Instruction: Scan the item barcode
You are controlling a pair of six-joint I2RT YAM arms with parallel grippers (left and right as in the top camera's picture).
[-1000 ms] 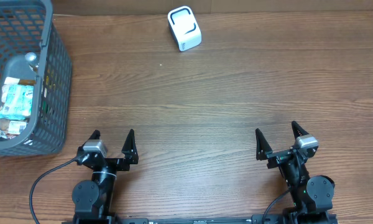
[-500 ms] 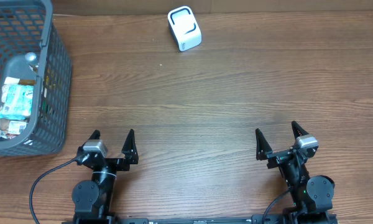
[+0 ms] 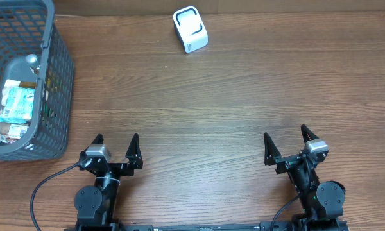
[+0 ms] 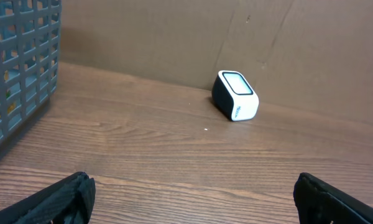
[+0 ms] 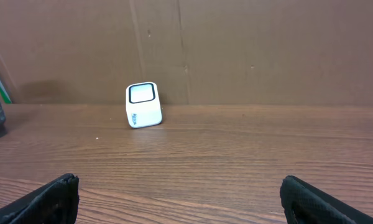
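Note:
A small white barcode scanner (image 3: 190, 29) with a dark window stands at the table's far edge; it also shows in the left wrist view as the scanner (image 4: 235, 95) and in the right wrist view as the scanner (image 5: 143, 104). Packaged items (image 3: 16, 106) lie inside the grey basket (image 3: 56, 77) at the left. My left gripper (image 3: 116, 146) rests open near the front edge, left of centre, nothing between its fingers. My right gripper (image 3: 286, 142) is open too, at the front right, empty.
The grey mesh basket wall (image 4: 18, 74) rises at the left of the left wrist view. A brown cardboard wall (image 5: 236, 50) backs the table behind the scanner. Bare wood table (image 3: 205, 109) lies between grippers and scanner.

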